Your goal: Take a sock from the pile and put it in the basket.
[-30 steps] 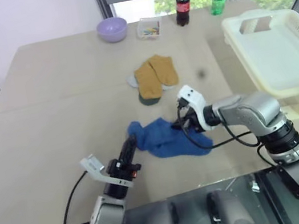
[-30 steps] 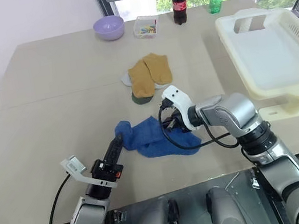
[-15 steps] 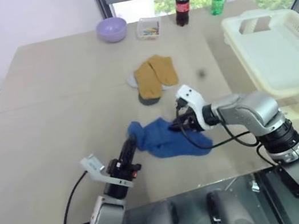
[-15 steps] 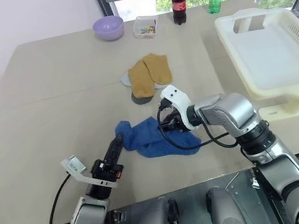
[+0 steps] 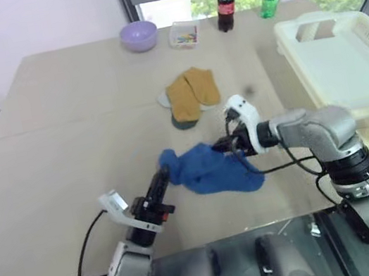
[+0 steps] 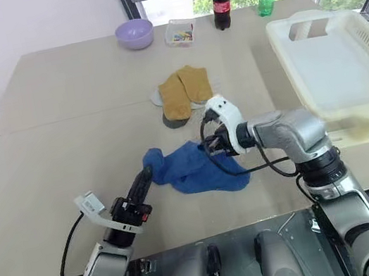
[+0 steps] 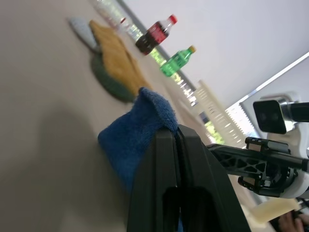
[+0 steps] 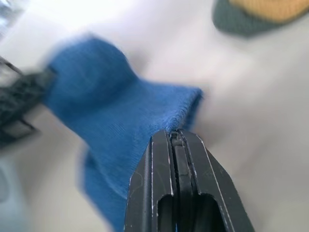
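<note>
sock (image 6: 193, 168): soft knit, medium blue, light and limp — it will drape and sag from whatever point lifts it, and it will not slip easily out of a firm pinch; nothing fragile about it.
make-up of the blue bundle: looks like more than one layer of blue cloth; I cannot tell whether one sock or two lie there, so a lift may drag a second one along.
where to hold: a folded edge or cuff, pinched through both layers — the cuff edge in the right wrist view is such a spot.
right gripper (image 6: 213, 146): jaws closed tight on the far edge of the sock; in the right wrist view the blue cuff runs right into the closed fingertips.
left gripper (image 5: 164, 180): jaws closed, tip touching the left lobe of the sock; the left wrist view shows blue cloth bunched against the fingertips, a pinch there is likely but not certain.
sock, place: on the tabletop, toward its near edge, about midway along it, stretched between the two grippers.
pile (image 5: 190, 96): mustard-brown and grey socks, further toward the middle of the tabletop, apart from the blue sock.
basket (image 5: 343, 63): at the right edge of the tabletop, well apart from the sock, empty as far as seen.
</note>
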Action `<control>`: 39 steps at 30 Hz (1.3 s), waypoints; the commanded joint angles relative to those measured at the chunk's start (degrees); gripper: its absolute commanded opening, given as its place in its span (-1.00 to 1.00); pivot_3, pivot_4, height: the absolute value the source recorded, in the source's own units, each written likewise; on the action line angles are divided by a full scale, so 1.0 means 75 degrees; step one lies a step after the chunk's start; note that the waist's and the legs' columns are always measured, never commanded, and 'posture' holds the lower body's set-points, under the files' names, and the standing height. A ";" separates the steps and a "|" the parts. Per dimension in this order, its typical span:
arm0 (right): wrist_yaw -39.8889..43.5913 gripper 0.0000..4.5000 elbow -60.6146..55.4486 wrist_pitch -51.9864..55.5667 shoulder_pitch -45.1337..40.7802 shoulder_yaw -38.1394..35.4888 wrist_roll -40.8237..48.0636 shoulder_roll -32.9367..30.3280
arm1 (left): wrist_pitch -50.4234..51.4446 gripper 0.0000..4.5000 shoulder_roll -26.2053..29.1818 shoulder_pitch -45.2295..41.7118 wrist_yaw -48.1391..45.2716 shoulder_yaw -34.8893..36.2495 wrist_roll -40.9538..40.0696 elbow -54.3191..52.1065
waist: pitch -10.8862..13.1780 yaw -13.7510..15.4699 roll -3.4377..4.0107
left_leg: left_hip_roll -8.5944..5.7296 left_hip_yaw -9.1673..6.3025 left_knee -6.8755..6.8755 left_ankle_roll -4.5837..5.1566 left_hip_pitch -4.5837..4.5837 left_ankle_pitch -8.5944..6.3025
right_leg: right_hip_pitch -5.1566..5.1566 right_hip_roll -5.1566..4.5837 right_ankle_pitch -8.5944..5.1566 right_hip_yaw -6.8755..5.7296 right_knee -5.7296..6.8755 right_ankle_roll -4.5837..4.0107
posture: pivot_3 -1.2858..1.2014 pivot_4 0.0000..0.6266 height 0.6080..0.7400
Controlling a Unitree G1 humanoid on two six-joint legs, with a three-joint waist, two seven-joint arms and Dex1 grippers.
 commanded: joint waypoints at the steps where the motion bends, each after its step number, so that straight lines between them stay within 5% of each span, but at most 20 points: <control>1: -0.0174 -0.98 -0.0839 0.1006 0.0276 -0.1035 0.0572 -0.0088 | 0.0101 -1.00 0.0153 0.0243 -0.0198 0.0026 -0.0453 -0.0574 | 0.0000 -0.0006 0.0001 | 0.0000 -0.0003 -0.0002 0.0000 -0.0001 -0.0001 | 0.0000 -0.0017 0.0000 -0.0004 -0.0003 0.0000 | 0.03 -0.52 1.00; 7: -0.0539 -0.98 -0.1672 0.1669 0.0826 -0.1782 0.1329 -0.0481 | 0.0304 -1.00 0.0434 0.0722 -0.0233 -0.0121 -0.0778 -0.1135 | 0.0006 -0.0026 0.0011 | -0.0001 -0.0003 -0.0011 0.0003 -0.0004 -0.0003 | -0.0002 -0.0023 -0.0001 -0.0005 -0.0014 -0.0001 | 0.03 -0.52 1.00; 19: -0.1732 -0.98 -0.1857 0.1669 0.1376 -0.2214 0.2421 -0.0959 | 0.0025 -1.00 0.0404 0.0650 -0.0069 -0.1253 0.1002 -0.0648 | 0.0007 -0.0014 0.0013 | -0.0002 0.0004 -0.0011 0.0011 -0.0003 -0.0007 | 0.0005 0.0028 -0.0001 -0.0019 -0.0032 0.0000 | 0.03 -0.52 1.00; 39: -0.2628 -0.98 -0.2376 0.1668 0.2245 -0.2255 0.3483 -0.1082 | 0.0094 -1.00 0.0332 0.0427 0.0020 -0.1045 0.0978 -0.0482 | 0.0007 -0.0003 0.0012 | -0.0002 0.0004 -0.0010 0.0018 -0.0003 -0.0011 | 0.0008 0.0033 -0.0001 -0.0021 -0.0034 0.0006 | 0.03 -0.52 1.00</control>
